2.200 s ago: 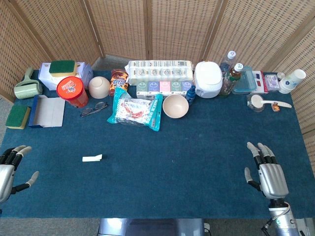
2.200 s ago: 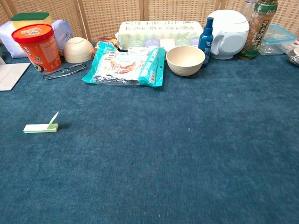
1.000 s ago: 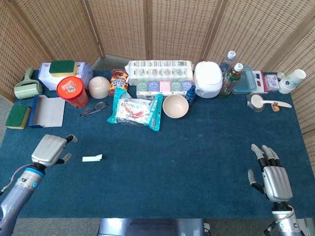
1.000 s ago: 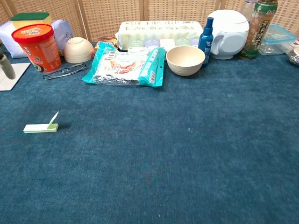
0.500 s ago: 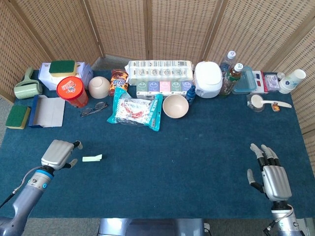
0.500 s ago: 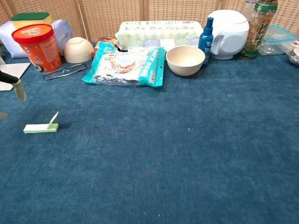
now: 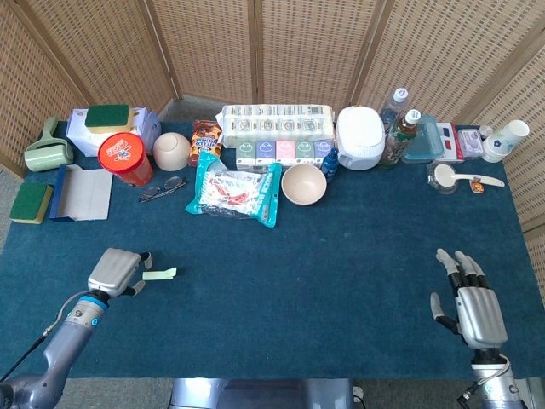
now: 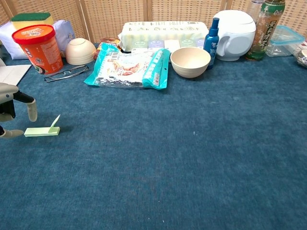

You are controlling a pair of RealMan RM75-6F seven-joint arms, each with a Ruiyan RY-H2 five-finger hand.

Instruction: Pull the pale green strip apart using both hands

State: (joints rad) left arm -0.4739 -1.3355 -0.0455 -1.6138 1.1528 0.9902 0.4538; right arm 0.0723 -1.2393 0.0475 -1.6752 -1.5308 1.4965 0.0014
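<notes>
The pale green strip (image 7: 159,273) (image 8: 42,131) lies flat on the blue table cloth at the left, with one flap standing up at its right end. My left hand (image 7: 117,272) (image 8: 10,111) hovers just left of the strip, fingers pointing down and apart, holding nothing; its fingertips stand beside the strip's left end. My right hand (image 7: 473,307) hovers open near the table's front right corner, far from the strip, and shows only in the head view.
Along the back stand a red tub (image 7: 124,158), a small bowl (image 7: 171,151), glasses (image 7: 162,188), a teal snack bag (image 7: 234,193), a beige bowl (image 7: 303,184), a white cooker (image 7: 359,136) and bottles (image 7: 398,136). An open box and sponge (image 7: 31,203) lie at left.
My left hand has travelled rightward across the cloth and now reaches the strip's left end. The right hand and the strip have stayed put.
</notes>
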